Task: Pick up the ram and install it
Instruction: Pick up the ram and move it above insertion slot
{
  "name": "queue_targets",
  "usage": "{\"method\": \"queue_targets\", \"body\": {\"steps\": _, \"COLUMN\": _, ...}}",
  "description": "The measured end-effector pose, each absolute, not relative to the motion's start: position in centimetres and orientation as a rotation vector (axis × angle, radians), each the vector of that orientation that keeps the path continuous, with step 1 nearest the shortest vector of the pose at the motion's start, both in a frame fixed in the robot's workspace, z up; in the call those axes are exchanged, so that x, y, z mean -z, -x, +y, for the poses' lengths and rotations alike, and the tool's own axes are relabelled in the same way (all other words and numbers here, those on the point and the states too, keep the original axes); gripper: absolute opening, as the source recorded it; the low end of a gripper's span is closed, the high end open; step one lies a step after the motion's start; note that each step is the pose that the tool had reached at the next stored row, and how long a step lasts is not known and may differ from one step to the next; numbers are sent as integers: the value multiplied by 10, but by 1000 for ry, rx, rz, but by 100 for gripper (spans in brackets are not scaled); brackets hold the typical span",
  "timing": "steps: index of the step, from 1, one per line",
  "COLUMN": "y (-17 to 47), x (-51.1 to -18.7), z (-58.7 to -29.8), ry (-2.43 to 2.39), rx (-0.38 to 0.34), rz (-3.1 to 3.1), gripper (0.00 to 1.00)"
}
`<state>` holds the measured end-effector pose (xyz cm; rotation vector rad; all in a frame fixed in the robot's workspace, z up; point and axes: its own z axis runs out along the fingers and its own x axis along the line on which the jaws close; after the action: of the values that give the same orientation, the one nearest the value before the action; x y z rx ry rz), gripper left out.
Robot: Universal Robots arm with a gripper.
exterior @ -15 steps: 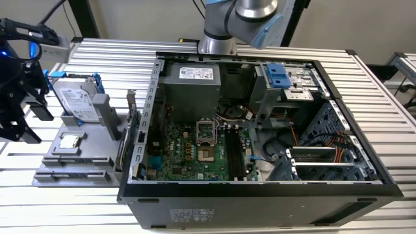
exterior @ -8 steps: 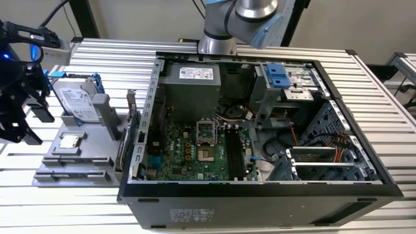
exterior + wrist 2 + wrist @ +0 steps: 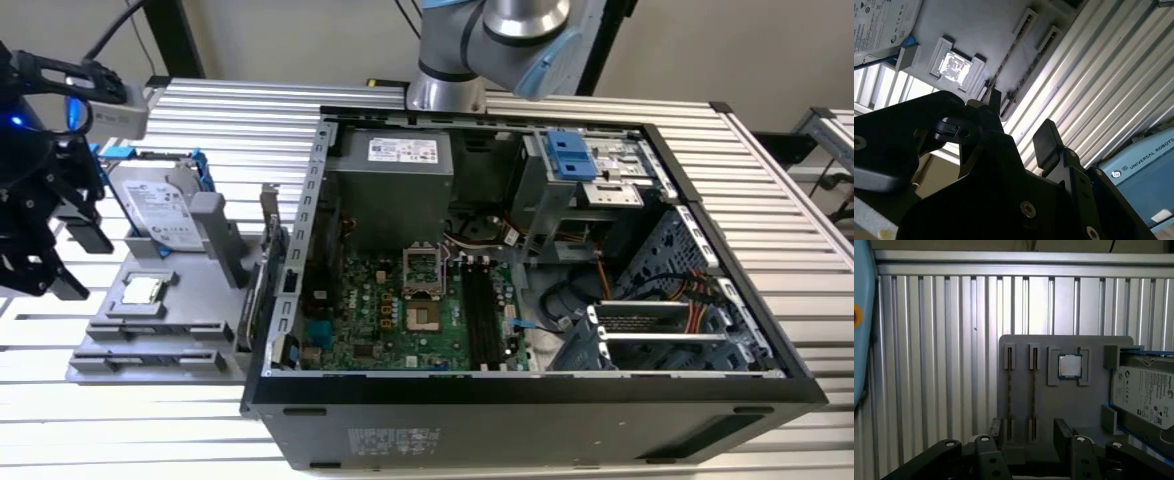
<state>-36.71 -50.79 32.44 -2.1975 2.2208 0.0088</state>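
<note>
Two ram sticks stand on edge in the slots of a grey holder (image 3: 1054, 410); one ram stick (image 3: 1033, 390) is beside the other (image 3: 1009, 390). In the second wrist view they show as thin dark lines (image 3: 1004, 65). My gripper (image 3: 1029, 436) hangs open above the holder's near end with nothing between its fingers (image 3: 1064, 432). It is apart from the sticks. In the exterior view the gripper (image 3: 74, 260) is at the far left, over the holder (image 3: 147, 350). The motherboard's black memory slots (image 3: 481, 312) lie inside the open computer case (image 3: 534, 390).
On the holder also sit a small square CPU chip (image 3: 1070, 366) and a silver hard drive (image 3: 1144, 395) with blue brackets. The case stands on a ribbed aluminium table (image 3: 787, 200) to the exterior view's right of the holder. The arm's base (image 3: 454, 60) rises behind the case.
</note>
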Motion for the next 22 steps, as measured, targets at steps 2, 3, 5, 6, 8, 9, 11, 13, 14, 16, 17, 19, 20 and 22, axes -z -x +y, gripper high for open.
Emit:
{"method": "queue_targets", "body": {"steps": 2, "y": 367, "x": -323, "z": -508, "ry": 2198, "rx": -9, "rz": 2221, "gripper": 100}}
{"method": "queue_targets", "body": {"steps": 3, "y": 367, "x": -323, "z": -508, "ry": 2198, "rx": -8, "rz": 2221, "gripper": 100}}
{"method": "queue_targets", "body": {"steps": 5, "y": 367, "x": -322, "z": -508, "ry": 2198, "rx": -8, "rz": 2221, "gripper": 100}}
{"method": "queue_targets", "body": {"steps": 6, "y": 367, "x": -321, "z": -508, "ry": 2198, "rx": -8, "rz": 2221, "gripper": 100}}
{"method": "queue_targets", "body": {"steps": 8, "y": 367, "x": -321, "z": -508, "ry": 2198, "rx": -8, "rz": 2221, "gripper": 100}}
{"method": "queue_targets", "body": {"steps": 9, "y": 367, "x": -320, "z": -508, "ry": 2198, "rx": -8, "rz": 2222, "gripper": 100}}
{"method": "queue_targets", "body": {"steps": 11, "y": 367, "x": -319, "z": -508, "ry": 2198, "rx": -8, "rz": 2222, "gripper": 100}}
{"method": "queue_targets", "body": {"steps": 13, "y": 367, "x": -318, "z": -508, "ry": 2198, "rx": -7, "rz": 2222, "gripper": 100}}
{"method": "queue_targets", "body": {"steps": 14, "y": 367, "x": -318, "z": -508, "ry": 2198, "rx": -7, "rz": 2222, "gripper": 100}}
{"method": "queue_targets", "body": {"steps": 16, "y": 367, "x": -317, "z": -508, "ry": 2198, "rx": -7, "rz": 2222, "gripper": 100}}
{"method": "queue_targets", "body": {"steps": 17, "y": 367, "x": -317, "z": -508, "ry": 2199, "rx": -7, "rz": 2222, "gripper": 100}}
{"method": "queue_targets", "body": {"steps": 19, "y": 367, "x": -316, "z": -508, "ry": 2199, "rx": -7, "rz": 2222, "gripper": 100}}
{"method": "queue_targets", "body": {"steps": 20, "y": 367, "x": -316, "z": -508, "ry": 2199, "rx": -7, "rz": 2222, "gripper": 100}}
{"method": "queue_targets", "body": {"steps": 22, "y": 367, "x": -315, "z": -508, "ry": 2199, "rx": -6, "rz": 2222, "gripper": 100}}
